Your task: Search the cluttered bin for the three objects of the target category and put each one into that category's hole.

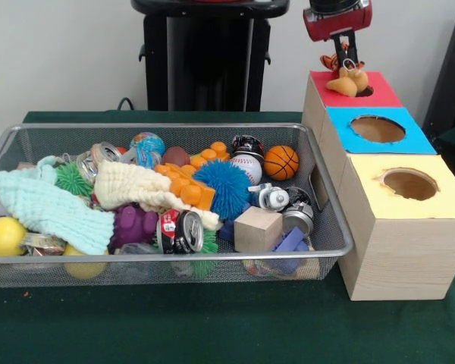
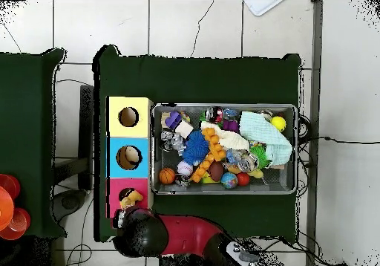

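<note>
Gripper (image 1: pixel 349 61) hangs over the red-topped hole (image 1: pixel 363 92), fingers pinched on a tan-brown plush animal (image 1: pixel 347 81) whose lower body touches the hole's rim. Judged light, soft, compressible; a grip across the upper body should hold. Bin (image 1: pixel 327 250) sits beside the boxes.

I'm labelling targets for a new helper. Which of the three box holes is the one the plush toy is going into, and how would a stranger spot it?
Right of the wire-mesh bin stand three wooden boxes in a row. The hole is in the farthest one, nearest the robot, under the gripper holding a tan plush toy. Its top is red; the others are blue and yellow.
</note>
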Controlling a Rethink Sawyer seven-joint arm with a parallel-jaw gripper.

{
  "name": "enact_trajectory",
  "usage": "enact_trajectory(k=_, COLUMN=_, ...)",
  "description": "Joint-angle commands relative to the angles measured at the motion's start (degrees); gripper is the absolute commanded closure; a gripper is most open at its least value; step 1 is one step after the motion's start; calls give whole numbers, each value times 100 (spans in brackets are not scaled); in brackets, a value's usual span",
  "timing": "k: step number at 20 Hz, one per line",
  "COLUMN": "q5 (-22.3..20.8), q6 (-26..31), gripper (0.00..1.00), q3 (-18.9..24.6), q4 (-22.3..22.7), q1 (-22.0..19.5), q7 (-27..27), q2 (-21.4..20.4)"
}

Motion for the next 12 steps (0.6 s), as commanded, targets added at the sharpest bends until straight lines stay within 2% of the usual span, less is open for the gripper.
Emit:
enact_trajectory(k=1, q5=-186, q6=-614, gripper=100, q3=-141, q4=-308, q1=-80, q7=922, q2=309)
enact_trajectory(k=12, q5=-210, q6=-749, gripper=100, q3=-53, q4=-282, q1=-127, q7=1015, q2=334)
